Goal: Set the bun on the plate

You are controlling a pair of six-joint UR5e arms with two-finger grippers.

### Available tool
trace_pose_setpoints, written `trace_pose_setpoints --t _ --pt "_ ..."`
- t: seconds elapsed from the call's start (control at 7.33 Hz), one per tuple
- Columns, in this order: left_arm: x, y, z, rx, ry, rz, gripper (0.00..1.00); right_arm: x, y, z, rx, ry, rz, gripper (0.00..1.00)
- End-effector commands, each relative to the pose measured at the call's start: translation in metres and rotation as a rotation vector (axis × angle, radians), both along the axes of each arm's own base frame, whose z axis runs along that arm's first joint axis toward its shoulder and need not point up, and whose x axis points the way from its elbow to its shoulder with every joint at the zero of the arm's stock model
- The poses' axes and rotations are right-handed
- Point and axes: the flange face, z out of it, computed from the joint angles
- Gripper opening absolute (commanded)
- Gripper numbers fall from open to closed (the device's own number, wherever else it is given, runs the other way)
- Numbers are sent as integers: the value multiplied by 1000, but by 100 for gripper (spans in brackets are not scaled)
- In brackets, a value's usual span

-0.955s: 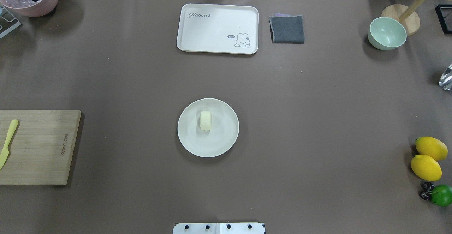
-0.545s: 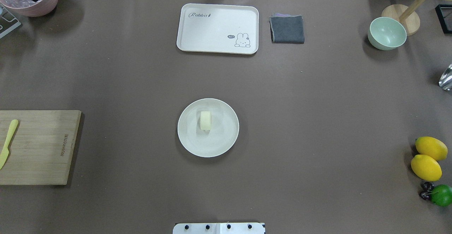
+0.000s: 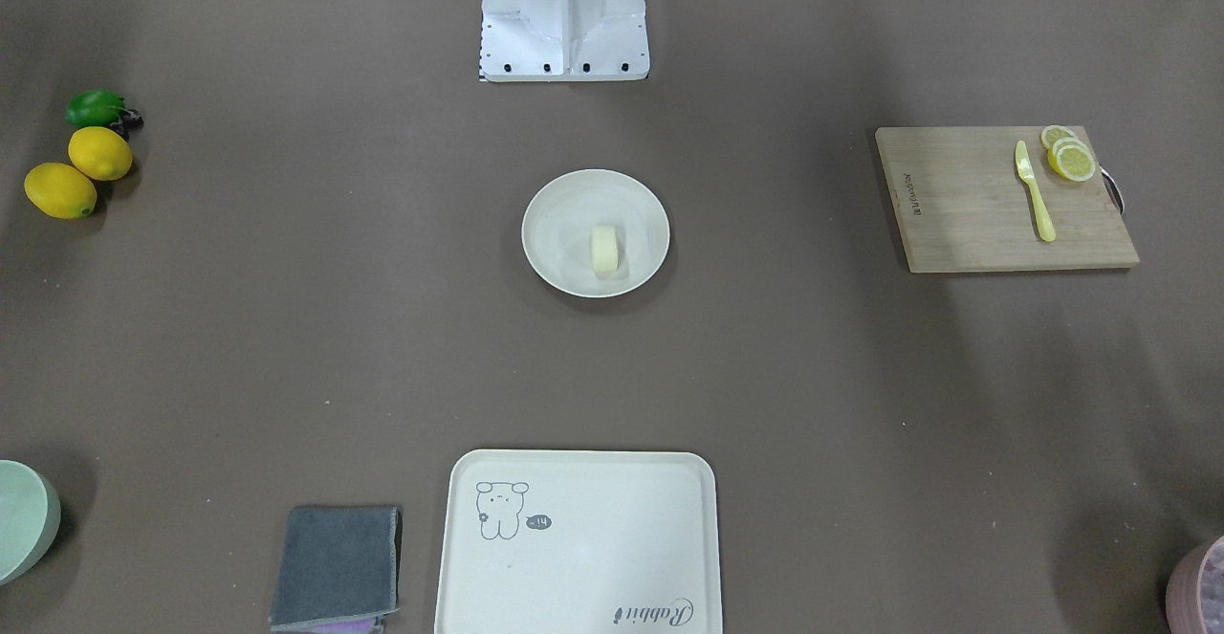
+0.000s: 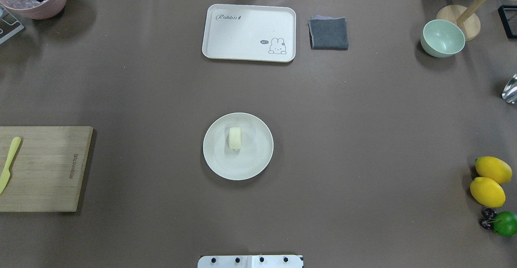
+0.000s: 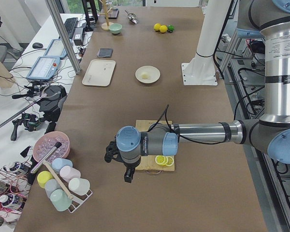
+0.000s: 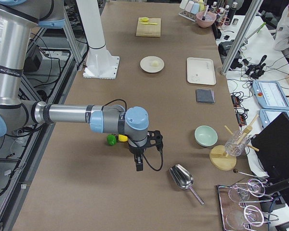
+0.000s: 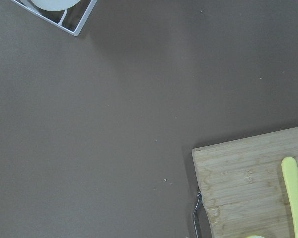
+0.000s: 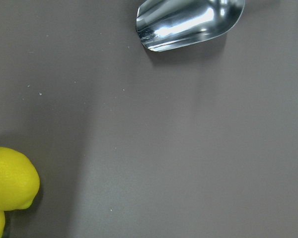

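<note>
The bun, a small pale cream lump, lies on the round cream-white plate at the middle of the table, a little off the plate's centre. The front-facing view shows the same bun on the plate. Neither arm is over the table's middle. My left gripper hangs past the cutting board at the table's left end. My right gripper hangs near the lemons at the right end. Both show only in the side views, so I cannot tell whether they are open or shut.
A wooden cutting board with a yellow knife and lemon slices is at the left. A cream tray, grey cloth and green bowl stand at the back. Lemons and a metal scoop lie at the right.
</note>
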Motion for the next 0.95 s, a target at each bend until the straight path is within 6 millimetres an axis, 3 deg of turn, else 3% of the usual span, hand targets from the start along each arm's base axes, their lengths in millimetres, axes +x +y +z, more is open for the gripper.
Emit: trace_pose_setpoints --t 0.0,0.82 --pt "0 1 0 0 1 1 97 0 1 2 -5 -3 1 100" --pt "-1 1 1 -1 0 -4 97 -2 1 2 -5 -24 1 100"
